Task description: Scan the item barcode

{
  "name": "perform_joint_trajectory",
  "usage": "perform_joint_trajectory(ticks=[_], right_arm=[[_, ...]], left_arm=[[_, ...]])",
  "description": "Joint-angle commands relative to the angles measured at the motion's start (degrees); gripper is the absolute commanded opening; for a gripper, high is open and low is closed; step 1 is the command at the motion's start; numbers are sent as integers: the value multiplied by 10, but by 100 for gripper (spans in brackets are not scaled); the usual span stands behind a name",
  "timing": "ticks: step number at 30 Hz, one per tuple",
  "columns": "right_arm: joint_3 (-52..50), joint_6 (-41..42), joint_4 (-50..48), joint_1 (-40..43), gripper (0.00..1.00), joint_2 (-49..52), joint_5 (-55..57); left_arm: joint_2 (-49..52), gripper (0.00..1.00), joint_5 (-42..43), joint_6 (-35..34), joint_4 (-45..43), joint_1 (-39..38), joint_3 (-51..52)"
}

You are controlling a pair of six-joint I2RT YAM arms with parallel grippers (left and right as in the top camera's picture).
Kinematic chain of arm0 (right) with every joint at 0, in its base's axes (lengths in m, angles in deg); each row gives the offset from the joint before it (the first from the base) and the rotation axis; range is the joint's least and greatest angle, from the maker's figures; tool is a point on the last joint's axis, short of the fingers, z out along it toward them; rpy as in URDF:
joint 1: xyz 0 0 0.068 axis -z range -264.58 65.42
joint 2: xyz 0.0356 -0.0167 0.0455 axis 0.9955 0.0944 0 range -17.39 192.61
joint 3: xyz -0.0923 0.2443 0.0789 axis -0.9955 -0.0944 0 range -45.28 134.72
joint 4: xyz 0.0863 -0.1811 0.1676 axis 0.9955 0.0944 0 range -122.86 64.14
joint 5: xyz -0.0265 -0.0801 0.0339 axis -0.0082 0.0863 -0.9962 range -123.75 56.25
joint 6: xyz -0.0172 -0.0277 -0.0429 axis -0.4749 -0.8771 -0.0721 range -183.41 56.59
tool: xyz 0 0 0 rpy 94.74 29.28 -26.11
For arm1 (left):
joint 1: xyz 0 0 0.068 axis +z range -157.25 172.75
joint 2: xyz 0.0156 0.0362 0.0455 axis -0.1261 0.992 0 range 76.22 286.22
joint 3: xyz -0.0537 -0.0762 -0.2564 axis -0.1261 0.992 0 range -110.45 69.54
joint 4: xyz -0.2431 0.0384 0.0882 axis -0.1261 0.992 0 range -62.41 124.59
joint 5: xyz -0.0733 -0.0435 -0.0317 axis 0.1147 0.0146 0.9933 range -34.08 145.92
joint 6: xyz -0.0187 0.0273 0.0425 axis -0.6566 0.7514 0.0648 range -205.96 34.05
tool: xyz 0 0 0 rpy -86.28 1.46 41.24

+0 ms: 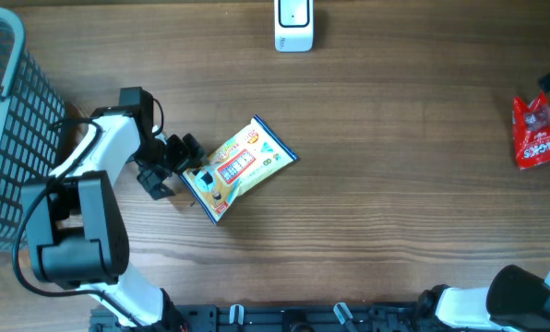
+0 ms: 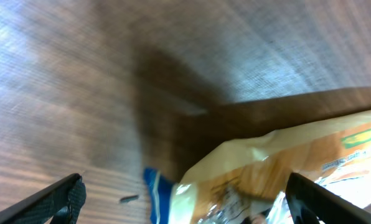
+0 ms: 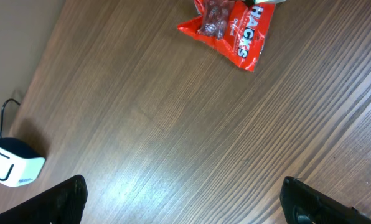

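The item, a yellow snack packet [image 1: 241, 168] with a blue corner, lies flat on the wooden table [image 1: 395, 184], printed side up. I cannot make out a barcode on it. My left gripper [image 1: 175, 168] is open at the packet's left end, low over the table. In the left wrist view the packet [image 2: 279, 171] fills the space toward the right finger [image 2: 335, 202], and the left gripper [image 2: 185, 208] has its jaws spread wide, not pressing on it. The white scanner [image 1: 293, 24] stands at the far edge. My right gripper [image 3: 185, 202] is open over bare wood.
A grey wire basket [image 1: 7, 129] stands at the left edge, close behind the left arm. A red Hacks bag [image 1: 539, 131] lies at the right edge, seen too as the red bag [image 3: 230, 28] in the right wrist view, where the scanner [image 3: 11, 163] shows at the left.
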Motion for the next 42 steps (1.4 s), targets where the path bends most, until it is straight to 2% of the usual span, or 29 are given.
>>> perform_joint_trajectory(ticks=[1, 6, 8, 9, 10, 16, 22, 25, 28, 32, 34, 38, 42], right_arm=[[-4, 3, 0, -1, 100, -1, -4], [-4, 3, 0, -1, 100, -1, -4], [-4, 3, 0, -1, 100, -1, -4], [-4, 3, 0, -1, 100, -1, -4], [-4, 3, 0, -1, 100, -1, -4], [-4, 3, 0, -1, 100, -1, -4], [-4, 3, 0, -1, 100, -1, -4], [-4, 3, 0, -1, 100, -1, -4], [-4, 3, 0, -1, 100, -1, -4], [-4, 3, 0, -1, 100, -1, -4], [-4, 3, 0, -1, 100, -1, -4], [-4, 3, 0, -1, 100, -1, -4], [-4, 3, 0, -1, 100, -1, -4]], left_arm=[[9, 91, 109, 56, -21, 1, -3], [9, 68, 125, 59, -19, 1, -3], [9, 44, 122, 63, -19, 1, -3], [9, 21, 122, 63, -19, 2, -3], [9, 4, 123, 63, -19, 2, -3], [-29, 4, 117, 67, 11, 2, -26], [-164, 4, -15, 66, 59, -37, -72], [-221, 4, -116, 46, 62, -104, -72], [-243, 4, -226, -2, 61, -199, -72], [-208, 4, -414, -99, 65, -382, -70], [-180, 4, -468, -133, 66, -446, -70], [-122, 4, -535, -199, 67, -538, -70], [-111, 4, -525, -256, 72, -542, -70]])
